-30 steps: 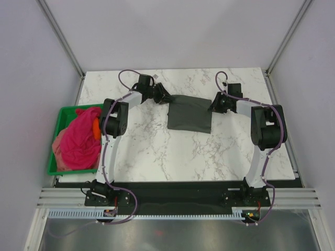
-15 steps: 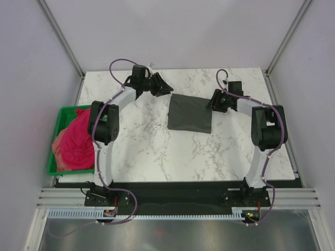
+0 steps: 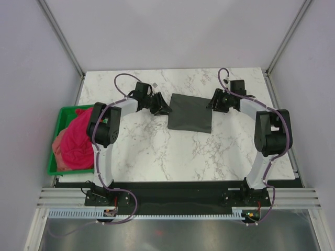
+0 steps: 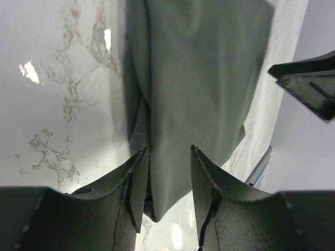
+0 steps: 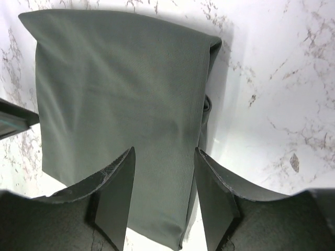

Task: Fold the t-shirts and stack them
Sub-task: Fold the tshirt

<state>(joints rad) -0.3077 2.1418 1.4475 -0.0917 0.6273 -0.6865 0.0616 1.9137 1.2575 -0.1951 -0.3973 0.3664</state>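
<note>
The dark charcoal t-shirt lies folded into a flat rectangle on the marble table. My left gripper hovers at its left edge. In the left wrist view this gripper is open, with a corner of the charcoal t-shirt lying loose between the fingers. My right gripper is at the shirt's right edge. It is also open, straddling the charcoal t-shirt without pinching it. A magenta-pink t-shirt and a salmon-pink one are bunched in the bin.
A green plastic bin stands at the table's left edge beside the left arm. Grey walls and metal frame posts close in the table at the back and on both sides.
Both grippers have let go of the charcoal shirt and opened. The left one swung back off the far-left corner, then came down at the left edge. The shirt now lies flat.
</note>
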